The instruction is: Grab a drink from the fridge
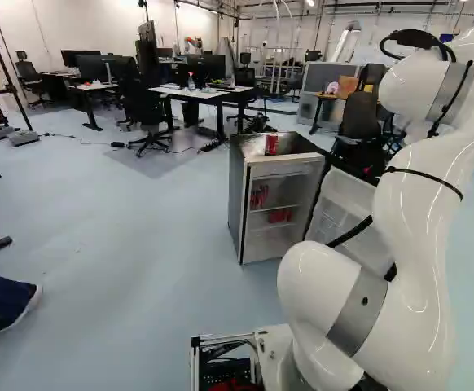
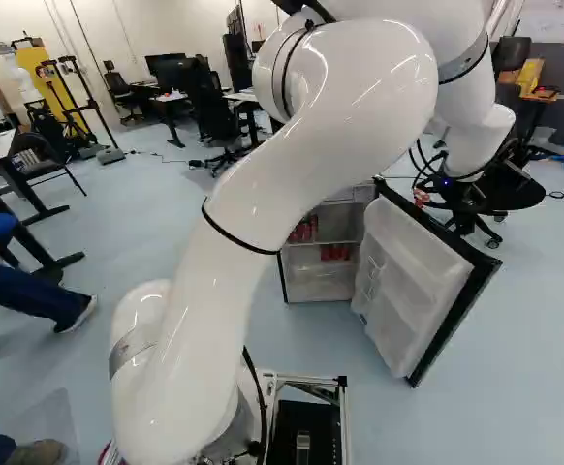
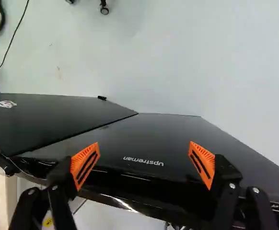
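Well, taking the arm's foot joint as the middle of a clock and straight ahead as twelve, the mini fridge [image 1: 237, 204] stands at about twelve o'clock in the left base view and nearer one in the right base view. Its door [image 2: 408, 281] hangs wide open toward one o'clock in the right base view, the pale, ribbed inner side showing.

The drinks are in plain sight: red cans [image 1: 259, 196] sit on the upper shelf, more red cans [image 1: 280, 215] on the shelf below, and one red can [image 1: 271, 144] stands on top of the fridge.

The white arm [image 1: 424, 220] rises high and bends over, bringing the gripper [image 2: 422, 199] to about one o'clock in the right base view, up by the door. In the wrist view the fingers are spread wide, their orange pads [image 3: 85, 166] well apart, with nothing gripped. The black outer face of the door [image 3: 168, 132] lies at twelve o'clock from the gripper, its glossy edge crossing between and under the fingers; whether they touch it, I can't tell.

Farther back, at about eleven o'clock in the left base view, are a white-topped desk [image 1: 208, 94] and a black office chair [image 1: 144, 110].
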